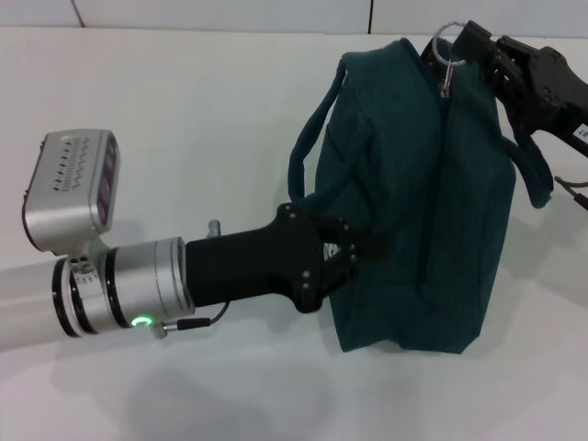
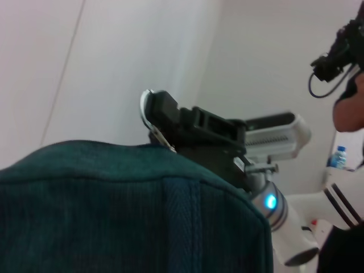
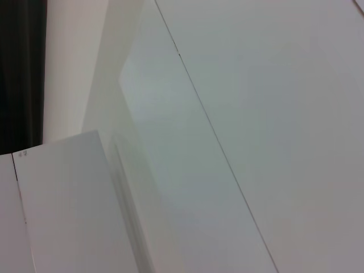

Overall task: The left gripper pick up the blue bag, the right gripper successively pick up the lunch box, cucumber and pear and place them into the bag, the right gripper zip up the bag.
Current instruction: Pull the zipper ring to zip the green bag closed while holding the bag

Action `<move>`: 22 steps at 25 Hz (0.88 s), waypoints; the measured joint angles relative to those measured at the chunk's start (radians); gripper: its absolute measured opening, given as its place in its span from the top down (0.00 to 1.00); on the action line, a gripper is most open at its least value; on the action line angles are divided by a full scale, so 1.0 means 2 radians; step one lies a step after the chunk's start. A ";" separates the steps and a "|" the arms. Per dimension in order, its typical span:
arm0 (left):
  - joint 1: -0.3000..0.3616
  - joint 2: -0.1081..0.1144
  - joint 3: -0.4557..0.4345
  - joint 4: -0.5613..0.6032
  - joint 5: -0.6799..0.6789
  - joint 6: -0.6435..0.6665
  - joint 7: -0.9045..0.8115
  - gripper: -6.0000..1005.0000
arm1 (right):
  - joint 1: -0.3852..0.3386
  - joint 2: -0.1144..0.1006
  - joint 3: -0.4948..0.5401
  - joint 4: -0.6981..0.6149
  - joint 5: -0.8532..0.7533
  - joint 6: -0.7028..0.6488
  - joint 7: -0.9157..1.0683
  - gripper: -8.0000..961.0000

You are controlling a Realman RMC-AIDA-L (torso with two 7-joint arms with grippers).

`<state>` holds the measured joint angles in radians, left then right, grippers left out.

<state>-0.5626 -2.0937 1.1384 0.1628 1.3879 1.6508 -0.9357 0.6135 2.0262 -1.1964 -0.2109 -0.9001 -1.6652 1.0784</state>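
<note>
The blue bag stands on the white table, and its top seam looks closed. My left gripper is shut on the bag's near left side. At the bag's far end, my right gripper is shut on the silver ring pull of the zipper. The left wrist view shows the bag's fabric close up, with the right gripper and ring pull just beyond it. The lunch box, cucumber and pear are out of view. The right wrist view holds only white surfaces and a dark strip at the left edge.
One bag handle loops out to the left and the other handle hangs by the right arm. A person and a water bottle show beyond the table in the left wrist view.
</note>
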 joint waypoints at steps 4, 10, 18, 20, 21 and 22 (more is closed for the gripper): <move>0.000 0.001 0.011 0.004 0.005 0.007 0.000 0.93 | 0.000 0.000 0.000 0.000 0.000 0.000 0.001 0.98; 0.002 0.001 0.025 0.009 0.013 0.021 0.000 0.93 | 0.000 0.000 0.000 0.000 0.000 0.006 0.006 0.98; 0.009 0.003 0.025 0.015 0.024 0.031 0.001 0.93 | -0.006 -0.001 0.000 0.000 0.001 0.014 0.014 0.98; 0.010 0.003 0.025 0.015 0.025 0.032 0.001 0.93 | -0.006 -0.001 0.000 0.000 0.001 0.015 0.014 0.98; 0.010 0.004 0.025 0.017 0.028 0.033 0.001 0.93 | -0.006 -0.001 0.000 0.000 0.001 0.016 0.014 0.98; 0.011 0.004 0.025 0.019 0.033 0.034 0.001 0.93 | -0.006 -0.001 0.000 0.000 0.001 0.018 0.015 0.98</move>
<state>-0.5400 -2.0861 1.1888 0.2003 1.4532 1.7198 -0.9343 0.6016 2.0247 -1.1965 -0.2100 -0.8986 -1.6300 1.1080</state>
